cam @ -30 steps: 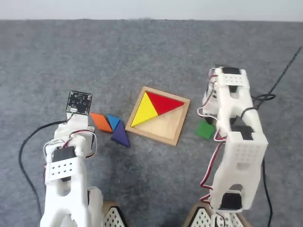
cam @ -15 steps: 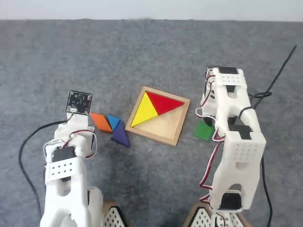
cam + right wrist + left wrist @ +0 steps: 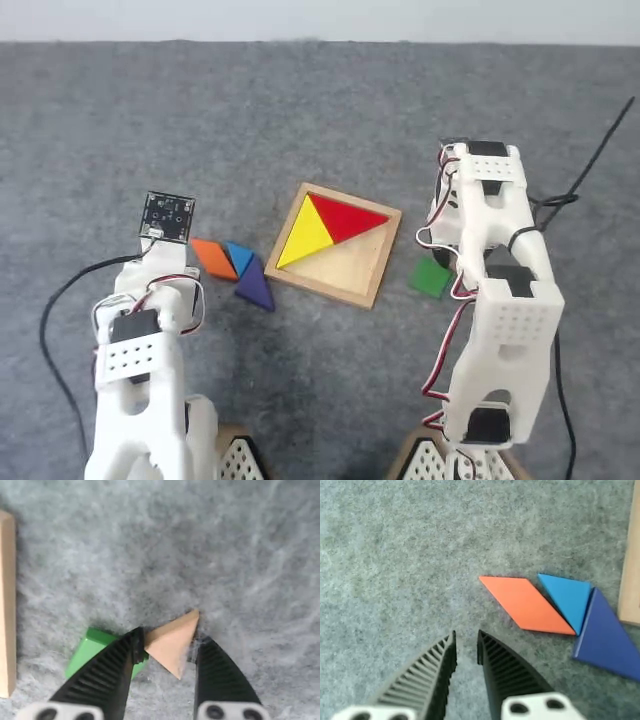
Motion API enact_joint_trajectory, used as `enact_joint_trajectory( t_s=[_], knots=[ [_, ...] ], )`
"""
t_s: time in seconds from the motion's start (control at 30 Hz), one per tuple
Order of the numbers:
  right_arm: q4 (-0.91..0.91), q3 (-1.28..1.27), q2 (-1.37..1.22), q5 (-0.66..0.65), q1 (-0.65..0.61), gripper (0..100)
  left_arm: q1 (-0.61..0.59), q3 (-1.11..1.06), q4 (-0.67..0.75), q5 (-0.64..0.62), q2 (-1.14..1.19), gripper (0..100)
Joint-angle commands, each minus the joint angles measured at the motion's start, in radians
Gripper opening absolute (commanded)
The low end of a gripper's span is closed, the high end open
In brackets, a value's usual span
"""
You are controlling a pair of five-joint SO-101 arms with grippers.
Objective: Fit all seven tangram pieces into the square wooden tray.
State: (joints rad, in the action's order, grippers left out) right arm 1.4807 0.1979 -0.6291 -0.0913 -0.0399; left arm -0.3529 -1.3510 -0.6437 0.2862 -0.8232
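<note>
Only the yellow triangle [image 3: 305,238] and red triangle [image 3: 350,217] lie in the tray [image 3: 320,290]; my right gripper [image 3: 170,639] is part open astride the tan triangle [image 3: 172,647] beside the green square [image 3: 82,661], while my left gripper [image 3: 466,635], barely open and empty, hovers near the orange piece [image 3: 525,602], blue triangle [image 3: 567,597] and purple triangle [image 3: 607,642].

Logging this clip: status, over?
Left gripper empty, beside orange parallelogram. Right gripper open around tan triangle, green square beside. Tray holds yellow triangle, red triangle.

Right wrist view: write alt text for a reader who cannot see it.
The right gripper is open over a pale tan triangle that lies between its fingertips on the grey carpet. A green piece sits beside the triangle, partly behind one finger, with an edge of the wooden tray beyond it.
</note>
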Motion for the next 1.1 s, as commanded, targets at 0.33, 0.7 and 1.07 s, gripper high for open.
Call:
enact_joint_trajectory(
  t_s=[0.33, 0.7, 1.07],
  knots=[
    [0.073, 0.011, 0.016, -0.018, -0.012, 9.1, 0.003, 0.001, 0.021, 0.017, -0.023, 8],
    [0.156, 0.057, 0.168, -0.018, -0.012, 9.1, 0.003, 0.001, 0.021, 0.017, -0.023, 8],
    [0.162, 0.057, 0.318, -0.015, -0.068, 9.1, 0.003, 0.001, 0.020, 0.017, -0.023, 8]
  ],
)
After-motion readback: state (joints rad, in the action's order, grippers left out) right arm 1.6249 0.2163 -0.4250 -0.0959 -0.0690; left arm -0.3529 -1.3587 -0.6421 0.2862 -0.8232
